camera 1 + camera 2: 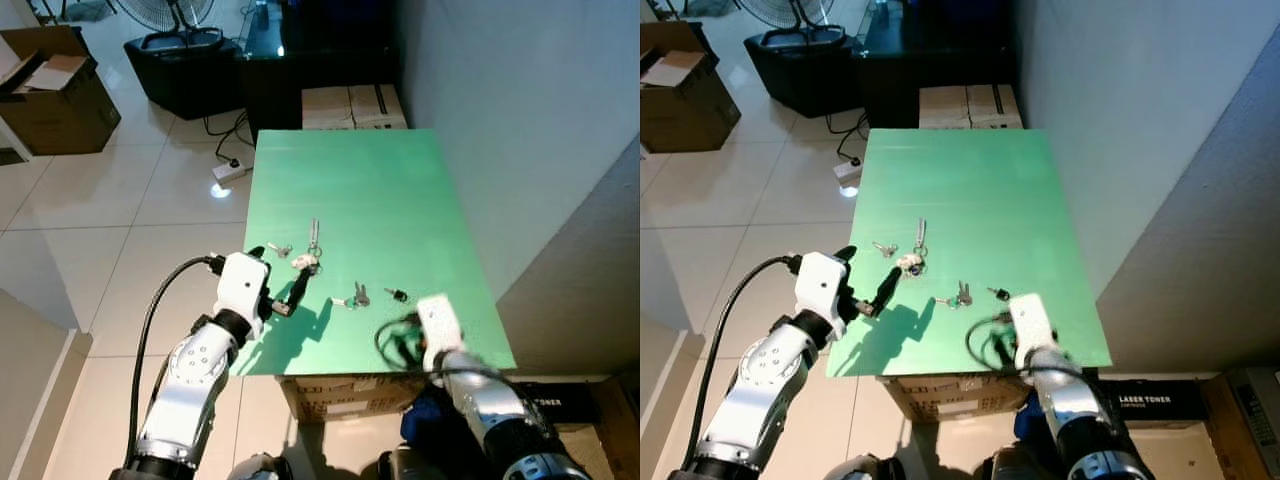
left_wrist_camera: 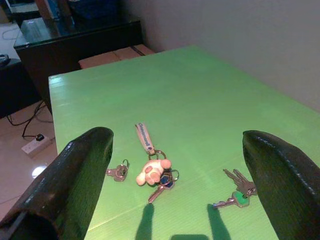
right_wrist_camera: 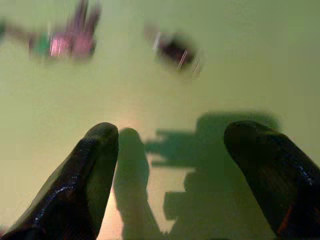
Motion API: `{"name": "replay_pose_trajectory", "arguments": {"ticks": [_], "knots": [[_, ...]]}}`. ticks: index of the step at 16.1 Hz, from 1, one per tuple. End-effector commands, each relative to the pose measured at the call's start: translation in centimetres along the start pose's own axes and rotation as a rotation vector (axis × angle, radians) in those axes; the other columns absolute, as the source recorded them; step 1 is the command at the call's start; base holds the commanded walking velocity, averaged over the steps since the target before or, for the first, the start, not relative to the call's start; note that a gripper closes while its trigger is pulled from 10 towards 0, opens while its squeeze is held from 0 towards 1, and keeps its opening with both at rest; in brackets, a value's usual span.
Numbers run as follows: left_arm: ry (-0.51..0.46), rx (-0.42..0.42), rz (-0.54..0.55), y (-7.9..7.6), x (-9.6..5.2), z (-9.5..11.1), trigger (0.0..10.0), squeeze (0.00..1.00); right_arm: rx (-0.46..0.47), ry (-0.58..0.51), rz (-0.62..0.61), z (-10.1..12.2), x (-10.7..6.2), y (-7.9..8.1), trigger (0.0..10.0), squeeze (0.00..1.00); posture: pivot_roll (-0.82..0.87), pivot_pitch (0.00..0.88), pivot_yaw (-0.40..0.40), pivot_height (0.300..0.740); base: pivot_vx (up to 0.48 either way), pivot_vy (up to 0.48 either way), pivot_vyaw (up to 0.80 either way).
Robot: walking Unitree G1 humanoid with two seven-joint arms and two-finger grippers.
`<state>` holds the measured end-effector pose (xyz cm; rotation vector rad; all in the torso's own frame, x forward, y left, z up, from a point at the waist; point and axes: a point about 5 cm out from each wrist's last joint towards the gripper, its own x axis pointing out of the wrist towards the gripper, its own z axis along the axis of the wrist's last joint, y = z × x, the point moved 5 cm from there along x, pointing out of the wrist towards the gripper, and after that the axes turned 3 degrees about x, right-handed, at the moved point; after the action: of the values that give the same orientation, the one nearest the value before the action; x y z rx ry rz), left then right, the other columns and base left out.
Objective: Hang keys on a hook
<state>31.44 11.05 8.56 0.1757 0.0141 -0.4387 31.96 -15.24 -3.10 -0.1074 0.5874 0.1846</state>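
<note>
Several sets of keys lie on the green tabletop (image 1: pixel 380 180). The left hand (image 2: pixel 175 165) hovers wide open and empty just near of the key bunch with the pink charm (image 2: pixel 153 171). The right hand (image 3: pixel 170 165), also spread open and empty, hangs low over the near right part, close to a small dark key (image 3: pixel 175 50).

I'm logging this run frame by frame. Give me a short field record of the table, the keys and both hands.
surface: green table
key sets: small key; charm keychain with strap; green-tagged keys; dark key
left hand: open, above the near edge, facing the charm keychain with strap
right hand: open, low over the table near the dark key
held: nothing
</note>
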Motion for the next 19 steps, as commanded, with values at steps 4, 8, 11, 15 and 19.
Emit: {"name": "replay_pose_trajectory", "arguments": {"ticks": [4,8,11,15,19], "knots": [[0.007,0.012,-0.001,0.1,-0.1,-0.1,10.0,0.0,0.006,-0.309,-0.096,4.8,-1.5,-1.5,10.0,0.0,-0.14,0.118,0.091,0.74,0.0,0.0,0.0],[0.005,0.015,-0.002,0.2,0.1,0.0,10.0,0.0,-0.004,-0.549,-0.161,9.1,-3.4,-2.7,10.0,0.0,-0.15,0.115,0.096,0.74,0.0,0.0,0.0],[0.001,0.009,0.009,0.3,0.5,0.0,10.0,0.0,0.012,-0.709,-0.189,12.7,-5.3,-3.0,10.0,0.0,-0.16,0.101,0.081,0.74,0.0,0.0,0.0],[0.0,0.005,0.018,0.3,0.6,0.1,10.0,0.0,0.06,-0.579,-0.13,12.6,-3.8,-2.0,10.0,0.0,-0.16,0.097,0.074,0.74,0.0,0.0,0.0],[0.013,0.011,0.025,0.5,0.6,-0.2,10.0,0.0,0.186,-0.329,-0.048,9.6,-1.5,-1.6,10.0,0.0,-0.15,0.103,0.075,0.74,0.0,0.0,0.0]]}}
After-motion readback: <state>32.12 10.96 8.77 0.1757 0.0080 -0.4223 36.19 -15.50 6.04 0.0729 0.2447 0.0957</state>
